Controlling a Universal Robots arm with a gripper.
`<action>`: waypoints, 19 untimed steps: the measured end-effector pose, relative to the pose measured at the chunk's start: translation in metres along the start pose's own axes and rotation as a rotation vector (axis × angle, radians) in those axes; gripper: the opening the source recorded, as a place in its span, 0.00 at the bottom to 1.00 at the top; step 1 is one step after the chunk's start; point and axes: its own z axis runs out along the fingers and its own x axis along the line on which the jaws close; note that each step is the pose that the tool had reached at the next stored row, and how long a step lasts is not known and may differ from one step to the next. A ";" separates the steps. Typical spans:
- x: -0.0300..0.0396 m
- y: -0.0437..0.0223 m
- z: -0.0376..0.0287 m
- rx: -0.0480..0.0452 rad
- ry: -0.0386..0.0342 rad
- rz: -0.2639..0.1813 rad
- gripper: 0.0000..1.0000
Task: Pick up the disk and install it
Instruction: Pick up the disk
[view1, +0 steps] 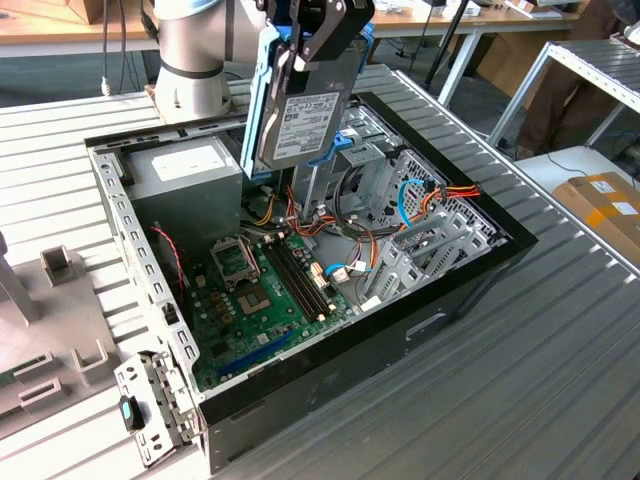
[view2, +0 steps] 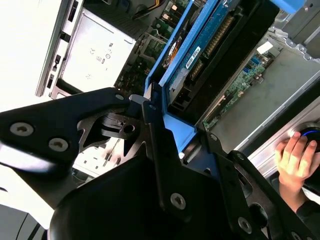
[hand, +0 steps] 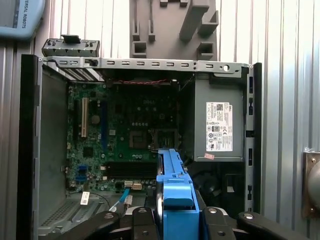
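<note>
- The disk (view1: 305, 110) hangs in the air at the upper centre of the exterior view, well above the ribbed metal table (view1: 500, 400) that runs across the whole frame.
- An open computer case (view1: 400, 340) lies on its side on that table and takes up the middle of the frame. The disk is over its far end, clear of everything inside.
- The robot arm (view1: 195, 50) stands at the upper left of the frame, just behind the case.
- The gripper (view1: 305, 50) is closed on the disk. In the first wrist view its two black fingers (hand: 145, 217) sit tight against either side of the blue frame, with no gap showing.
- A grey power supply (view1: 190, 170) fills the case's far corner at the frame's left of centre.
- The green motherboard (view1: 260, 290) covers the case floor in mid-frame.
- The disk is held on edge, nearly upright and a little tilted. It is flat and grey with a white label facing the exterior view, and a light-blue carrier runs along its edges.
- Orange, red and blue cables (view1: 440, 195) bunch at the right of centre.
- A person's hand (view2: 292, 157), fingers curled, shows in the second wrist view.
</note>
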 end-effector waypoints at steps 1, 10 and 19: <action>0.0001 -0.0008 0.0000 0.0001 0.0000 0.000 0.37; 0.0018 -0.0117 0.0006 0.0000 0.0001 0.000 0.37; 0.0037 -0.0254 0.0013 0.0000 0.0000 0.000 0.37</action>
